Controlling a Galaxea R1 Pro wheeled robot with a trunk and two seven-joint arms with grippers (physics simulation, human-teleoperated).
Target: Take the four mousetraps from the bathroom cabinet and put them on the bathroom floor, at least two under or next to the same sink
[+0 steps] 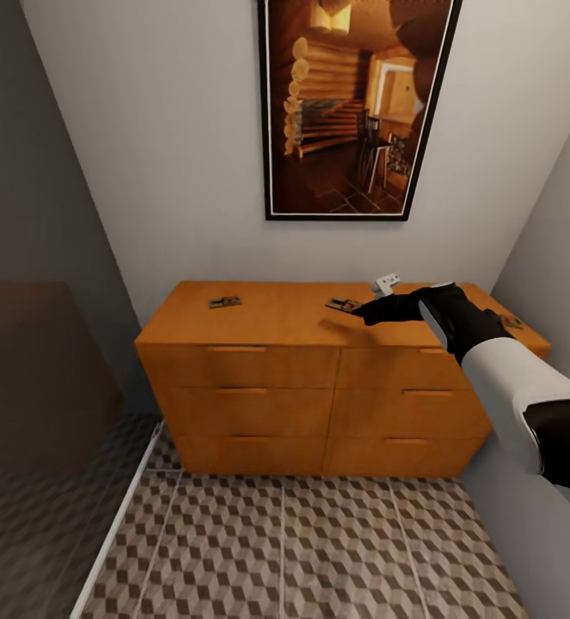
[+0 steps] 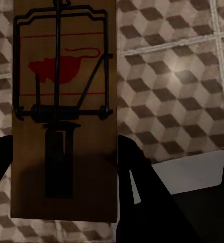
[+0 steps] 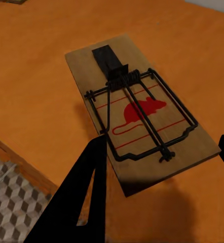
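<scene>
Above the cabinet (image 1: 276, 322), a mousetrap (image 3: 137, 109) is held between right claw (image 3: 160, 152) fingers.

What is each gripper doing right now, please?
Left gripper: shut on a flat brown wooden mousetrap.
Right gripper: shut on another mousetrap above the orange-brown cabinet.

Mousetraps (image 1: 224, 303) flat on cabinet (image 1: 259, 365)

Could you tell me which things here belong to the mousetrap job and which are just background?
Job:
- mousetrap between the right gripper fingers
- mousetrap in the left gripper
- mousetrap at the cabinet's left
- cabinet
- bathroom floor

Background:
- framed picture
</scene>
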